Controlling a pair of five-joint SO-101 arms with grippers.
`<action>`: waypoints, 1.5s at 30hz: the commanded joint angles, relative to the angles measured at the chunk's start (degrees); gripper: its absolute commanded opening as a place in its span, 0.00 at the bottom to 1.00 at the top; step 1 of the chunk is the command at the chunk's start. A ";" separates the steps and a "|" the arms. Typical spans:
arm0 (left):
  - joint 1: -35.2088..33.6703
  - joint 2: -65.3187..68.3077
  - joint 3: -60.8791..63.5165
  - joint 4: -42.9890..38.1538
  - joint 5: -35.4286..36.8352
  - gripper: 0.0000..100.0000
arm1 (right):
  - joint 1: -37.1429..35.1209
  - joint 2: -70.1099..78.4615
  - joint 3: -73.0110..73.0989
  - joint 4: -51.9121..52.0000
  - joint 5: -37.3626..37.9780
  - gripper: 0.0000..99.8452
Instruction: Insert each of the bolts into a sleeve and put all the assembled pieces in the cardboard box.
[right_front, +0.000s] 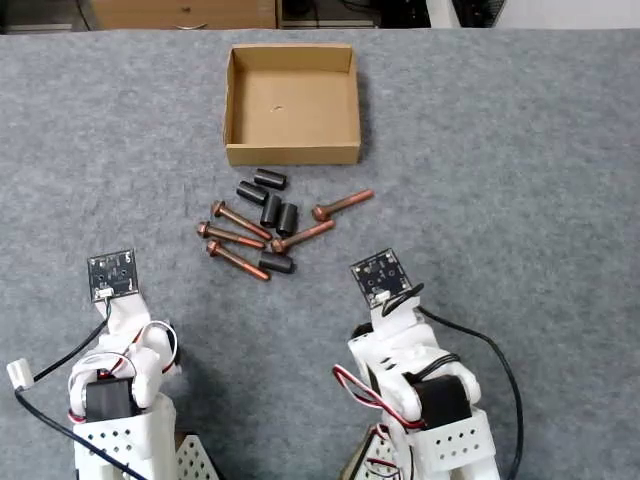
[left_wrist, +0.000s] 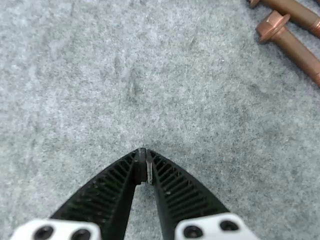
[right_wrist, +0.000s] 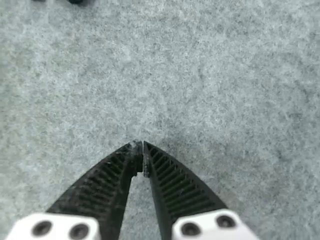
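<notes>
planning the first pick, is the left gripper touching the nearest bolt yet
Apart. The left wrist view shows the shut left gripper over grey mat, with a wide stretch of it between its tips and the nearest bolt.

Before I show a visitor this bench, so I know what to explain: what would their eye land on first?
The empty cardboard box stands at the far side of the grey table. Just in front of it lies a loose jumble of copper bolts and black sleeves, none assembled. Toward the near edge, the left gripper and the right gripper are shut just above the table.
</notes>
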 joint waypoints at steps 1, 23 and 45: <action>-0.70 -0.22 0.70 0.18 0.44 0.02 | 1.01 -4.97 -2.51 0.44 -0.53 0.00; -0.53 -0.22 0.70 0.18 0.44 0.02 | 0.75 -4.79 -21.32 -2.02 7.47 0.00; -0.53 -0.22 0.70 0.18 0.44 0.02 | -14.90 54.73 -52.88 -6.24 7.12 0.00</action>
